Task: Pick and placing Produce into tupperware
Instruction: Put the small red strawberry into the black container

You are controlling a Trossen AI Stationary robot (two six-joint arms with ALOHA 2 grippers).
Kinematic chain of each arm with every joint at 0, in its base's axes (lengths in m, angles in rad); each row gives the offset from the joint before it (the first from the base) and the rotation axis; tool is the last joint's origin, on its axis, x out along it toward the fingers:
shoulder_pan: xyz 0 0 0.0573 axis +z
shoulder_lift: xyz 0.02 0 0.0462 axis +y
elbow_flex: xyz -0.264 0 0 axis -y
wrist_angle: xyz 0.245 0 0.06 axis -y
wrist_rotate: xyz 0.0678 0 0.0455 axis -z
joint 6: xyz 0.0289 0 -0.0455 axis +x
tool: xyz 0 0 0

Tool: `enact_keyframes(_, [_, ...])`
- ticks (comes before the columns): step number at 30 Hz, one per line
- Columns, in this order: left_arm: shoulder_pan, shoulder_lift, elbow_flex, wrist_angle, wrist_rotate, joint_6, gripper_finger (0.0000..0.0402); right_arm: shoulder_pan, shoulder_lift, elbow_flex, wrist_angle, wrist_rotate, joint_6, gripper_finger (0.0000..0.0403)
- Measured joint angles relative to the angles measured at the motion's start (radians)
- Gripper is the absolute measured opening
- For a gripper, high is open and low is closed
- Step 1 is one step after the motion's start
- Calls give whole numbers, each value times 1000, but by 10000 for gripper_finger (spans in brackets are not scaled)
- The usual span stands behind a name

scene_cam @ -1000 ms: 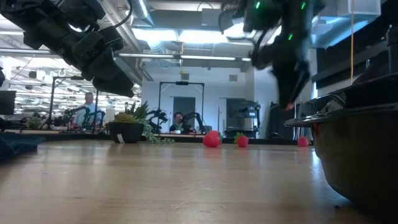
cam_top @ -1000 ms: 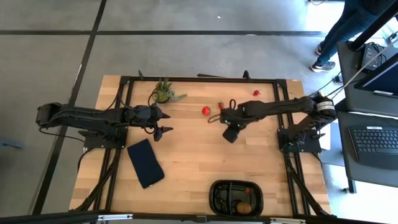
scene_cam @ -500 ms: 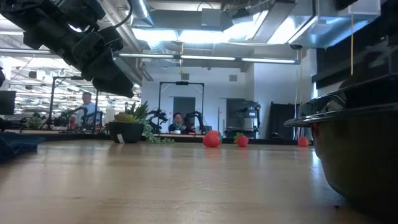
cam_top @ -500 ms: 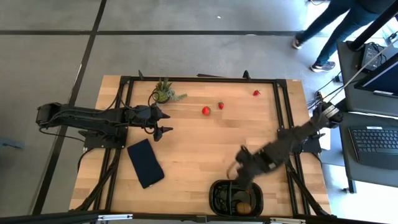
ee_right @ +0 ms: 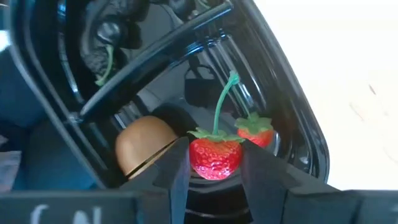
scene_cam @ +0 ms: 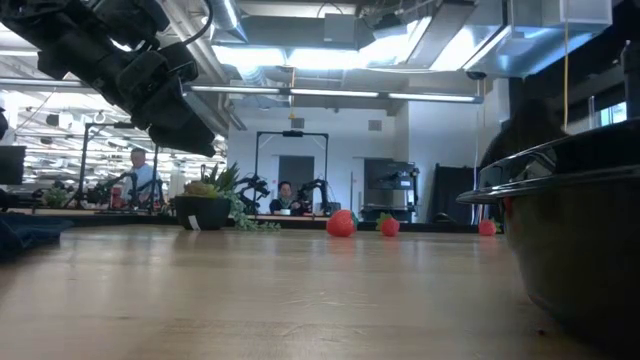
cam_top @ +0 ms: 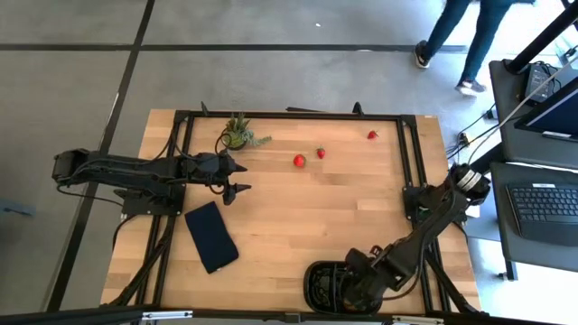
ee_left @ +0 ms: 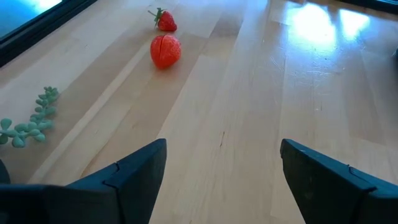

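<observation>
Wooden bench (cam_top: 298, 217) is carrying the black tupperware tray (cam_top: 318, 282) at the lower middle of the high view, where the right tool (ee_right: 214, 163) is pinching a strawberry (ee_right: 216, 155) over it. Near the upper left, the left tool (cam_top: 237, 177) is waiting, fingers spread.

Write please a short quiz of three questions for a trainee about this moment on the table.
1. True or false: the right gripper holds a strawberry over the black tray.
2. How many red fruits lie on the table in the high view?
3. The left gripper is: A) open, holding nothing; B) shut on the plant.

Key: 1 true; 2 three; 3 A.
</observation>
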Motion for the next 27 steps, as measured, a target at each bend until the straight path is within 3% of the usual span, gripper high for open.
enact_keyframes(21, [-1,0,0,-1,0,-5,303,-16,19,0,1,-24,16,153])
enact_keyframes(27, [-2,0,0,-1,0,-28,303,-59,19,0,0,-45,57,191])
